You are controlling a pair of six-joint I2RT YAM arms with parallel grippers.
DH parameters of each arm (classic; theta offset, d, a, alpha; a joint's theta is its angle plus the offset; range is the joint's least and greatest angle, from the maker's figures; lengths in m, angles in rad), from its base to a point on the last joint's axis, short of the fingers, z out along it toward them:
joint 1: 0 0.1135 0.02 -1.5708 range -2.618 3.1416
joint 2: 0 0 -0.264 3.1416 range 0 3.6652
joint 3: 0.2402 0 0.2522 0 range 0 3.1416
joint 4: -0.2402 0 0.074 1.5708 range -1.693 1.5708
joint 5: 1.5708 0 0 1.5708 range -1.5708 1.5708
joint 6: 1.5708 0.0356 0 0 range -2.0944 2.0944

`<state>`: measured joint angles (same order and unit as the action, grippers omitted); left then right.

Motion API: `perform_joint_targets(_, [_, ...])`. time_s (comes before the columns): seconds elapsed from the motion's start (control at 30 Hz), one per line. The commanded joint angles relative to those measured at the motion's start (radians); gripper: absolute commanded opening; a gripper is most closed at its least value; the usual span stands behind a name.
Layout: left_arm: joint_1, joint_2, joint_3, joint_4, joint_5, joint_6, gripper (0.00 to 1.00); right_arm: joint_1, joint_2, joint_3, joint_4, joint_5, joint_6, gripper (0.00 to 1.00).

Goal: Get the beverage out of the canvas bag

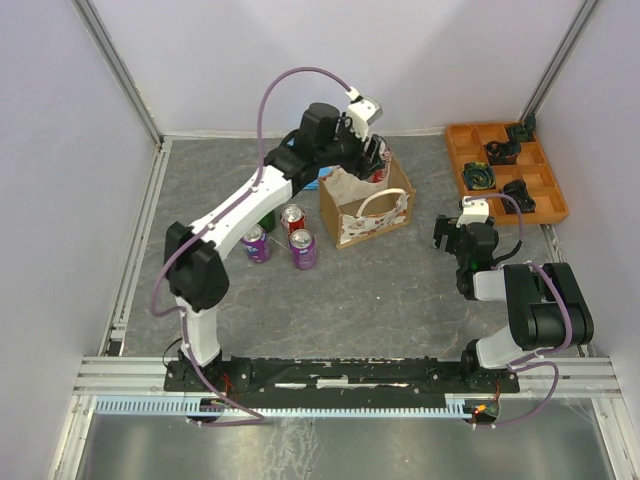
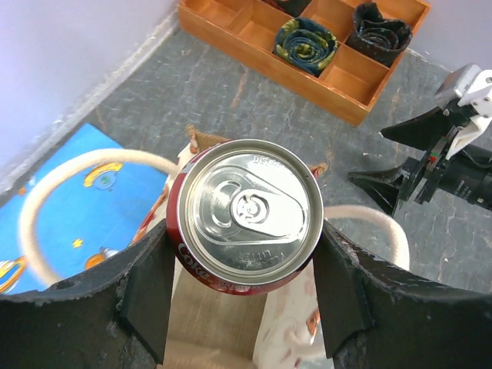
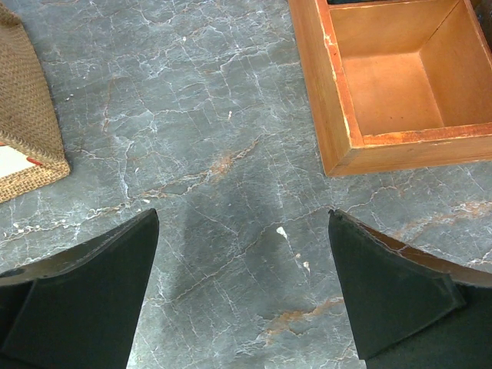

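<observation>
A red cola can, the beverage (image 2: 250, 211), sits upright between the black fingers of my left gripper (image 2: 244, 231), which is shut on its sides. The can hangs over the open mouth of the canvas bag (image 2: 215, 323), whose white rope handles (image 2: 46, 192) loop out to either side. From above, the left gripper (image 1: 375, 155) is at the bag's (image 1: 365, 210) far edge with the can (image 1: 379, 168) partly showing. My right gripper (image 3: 242, 223) stands open and empty low over the grey table, right of the bag (image 3: 27, 123).
Two purple cans (image 1: 256, 243) (image 1: 302, 250) and a red can (image 1: 292, 217) stand on the table left of the bag. A blue picture book (image 2: 77, 200) lies beside the bag. An orange compartment tray (image 1: 452, 150) holding dark items sits at the back right.
</observation>
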<state>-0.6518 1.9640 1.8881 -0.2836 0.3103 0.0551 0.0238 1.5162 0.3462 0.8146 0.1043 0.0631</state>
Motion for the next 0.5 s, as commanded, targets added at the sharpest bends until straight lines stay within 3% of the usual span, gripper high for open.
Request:
perform_joint_targets(0.0, [0.009,-0.204,-0.078,0.087,-0.067,0.091,0.03,-0.003,-0.003,0.023,0.042,-0.008,-0.006,0.99])
perform_joint_targets(0.23, [0.013,-0.518,-0.426,0.188,-0.254,0.138,0.03,-0.003,-0.005,0.024,0.042,-0.008,-0.005,0.99])
perform_joint_targets(0.47, [0.052,-0.697,-0.658,0.230,-0.359,0.044,0.03,-0.003,-0.004,0.024,0.042,-0.008,-0.005,0.99])
